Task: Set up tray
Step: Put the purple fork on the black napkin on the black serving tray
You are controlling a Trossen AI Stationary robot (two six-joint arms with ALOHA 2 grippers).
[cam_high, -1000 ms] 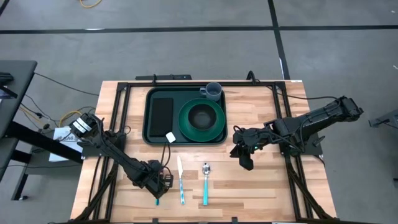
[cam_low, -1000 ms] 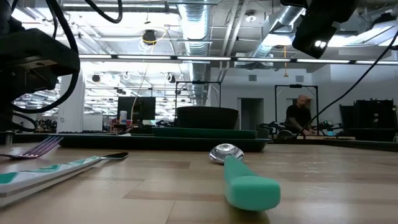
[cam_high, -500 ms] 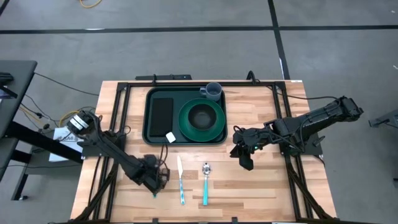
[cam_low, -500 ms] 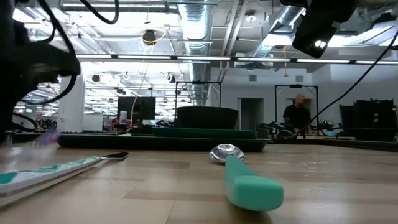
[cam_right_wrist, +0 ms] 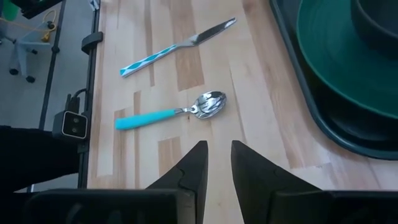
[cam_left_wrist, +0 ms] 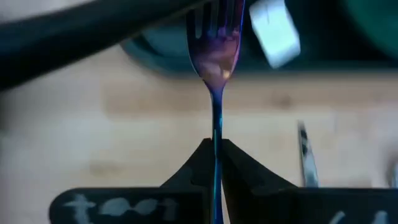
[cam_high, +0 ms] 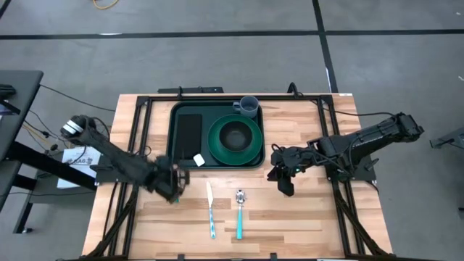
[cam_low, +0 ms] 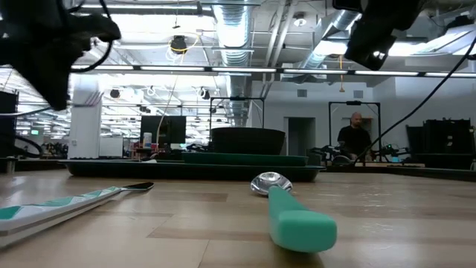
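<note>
From overhead I have the tray [cam_high: 174,138] sitting at the twelve o'clock side of the table [cam_high: 304,225], slightly toward the left arm's half, its long edge running across my view. Inside it I see the black napkin [cam_high: 189,133] on the nine o'clock side, the round green plate [cam_high: 235,141] with a dark bowl [cam_high: 234,134] on it toward three o'clock, and a small white block [cam_high: 199,159] near the tray's six o'clock rim. A grey cup [cam_high: 247,106] stands at the tray's one o'clock corner. My left gripper [cam_high: 172,185] is above the wood just off the tray's seven o'clock corner, and its wrist camera shows the jaws pinched tight on the thin handle of a fork [cam_left_wrist: 216,56], tines pointing toward the tray's rim, with the white block just beyond them. On the bare wood at six o'clock from the tray lie a knife [cam_high: 211,212] with a patterned teal handle and, just beside it toward three o'clock, a spoon [cam_high: 239,214] with a plain teal handle, both lying apart from each other. My right gripper [cam_high: 284,183] hangs over the table at four o'clock from the tray, near its corner but clear of it; its wrist camera shows the fingers [cam_right_wrist: 193,168] set a narrow gap apart with nothing between them. In the level view I can see a person [cam_low: 355,141] far back in the room.
</note>
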